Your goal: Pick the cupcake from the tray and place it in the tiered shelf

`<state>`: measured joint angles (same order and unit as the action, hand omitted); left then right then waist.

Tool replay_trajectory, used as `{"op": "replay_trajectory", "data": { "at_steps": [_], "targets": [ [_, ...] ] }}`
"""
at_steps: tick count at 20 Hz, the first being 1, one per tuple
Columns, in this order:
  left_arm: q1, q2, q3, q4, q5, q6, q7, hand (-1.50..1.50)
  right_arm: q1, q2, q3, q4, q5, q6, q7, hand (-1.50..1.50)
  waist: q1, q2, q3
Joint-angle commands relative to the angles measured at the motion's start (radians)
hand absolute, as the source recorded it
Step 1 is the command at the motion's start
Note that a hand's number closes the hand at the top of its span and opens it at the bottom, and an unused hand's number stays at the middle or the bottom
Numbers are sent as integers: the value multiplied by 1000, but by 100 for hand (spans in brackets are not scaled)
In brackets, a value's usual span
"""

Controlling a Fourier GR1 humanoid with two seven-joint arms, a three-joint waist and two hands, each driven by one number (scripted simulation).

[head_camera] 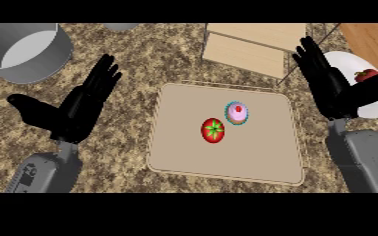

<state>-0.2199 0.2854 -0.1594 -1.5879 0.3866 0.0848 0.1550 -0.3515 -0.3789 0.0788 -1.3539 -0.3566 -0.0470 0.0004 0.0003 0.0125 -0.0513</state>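
Note:
A cupcake (237,112) with pink icing, a red dot on top and a teal wrapper sits near the middle of the beige tray (258,155). The wooden tiered shelf (251,45) stands beyond the tray at the top, two pale boards showing. My right hand (328,85) is open, fingers straight and pointing up, at the tray's right edge, apart from the cupcake. At the left of the counter my left hand (81,105) rests open, fingers up and thumb spread, well away from the tray.
A red tomato (212,130) with a green star-shaped stem lies on the tray just left and below the cupcake. A grey pot (33,52) stands at the top left. A white plate (362,87) with a red fruit (365,75) is partly behind my right hand.

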Motion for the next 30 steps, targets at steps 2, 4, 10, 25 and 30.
{"op": "replay_trajectory", "data": {
  "at_steps": [2,4,10,25,30],
  "targets": [
    [69,13,35,75,-8,28,14,0,44,-64,-28,-84,129,-168,21,150,-23,-19,48],
    [151,54,62,126,-47,74,26,0,89,-137,-83,-120,207,-266,0,150,-52,-28,46],
    [259,65,60,196,-49,82,69,0,341,-139,-105,-66,365,-536,214,150,-67,-24,46],
    [223,41,53,215,-69,32,77,0,535,-304,121,-915,570,-356,822,-150,3,-14,48],
    [166,21,48,271,-99,54,84,0,315,-268,243,-882,738,-300,1178,-150,22,-8,46]
  ]
}}
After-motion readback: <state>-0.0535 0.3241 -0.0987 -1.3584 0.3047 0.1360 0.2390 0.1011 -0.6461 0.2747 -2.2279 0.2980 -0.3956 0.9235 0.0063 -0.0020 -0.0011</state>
